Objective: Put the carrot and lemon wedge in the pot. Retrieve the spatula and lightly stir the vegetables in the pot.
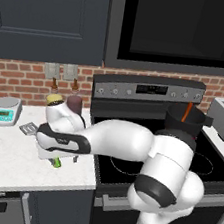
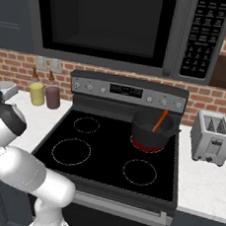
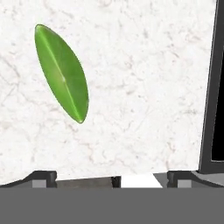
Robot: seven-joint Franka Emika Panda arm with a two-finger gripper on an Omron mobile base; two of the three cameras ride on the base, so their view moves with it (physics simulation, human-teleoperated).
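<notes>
The lemon wedge (image 3: 62,78), lime green and pointed, lies flat on the white counter, up and left of my fingertips. My gripper (image 3: 111,177) hovers just above the counter, open, with nothing between its fingers. From the left base view the hand (image 1: 60,155) hangs low over the wedge (image 1: 55,163) near the stove's left side. The spatula's slotted silver head (image 1: 28,129) pokes out behind the hand. The black pot (image 1: 183,120) stands on the back right burner, and the orange carrot (image 1: 186,112) leans inside it. The pot (image 2: 152,129) and carrot (image 2: 159,121) also appear from the right.
The stove's dark edge (image 3: 210,87) runs close beside the gripper. A kitchen scale (image 1: 6,110), a yellow bottle (image 1: 54,101) and a dark red bottle (image 1: 75,103) stand at the back of the counter. A toaster (image 2: 211,137) sits right of the stove.
</notes>
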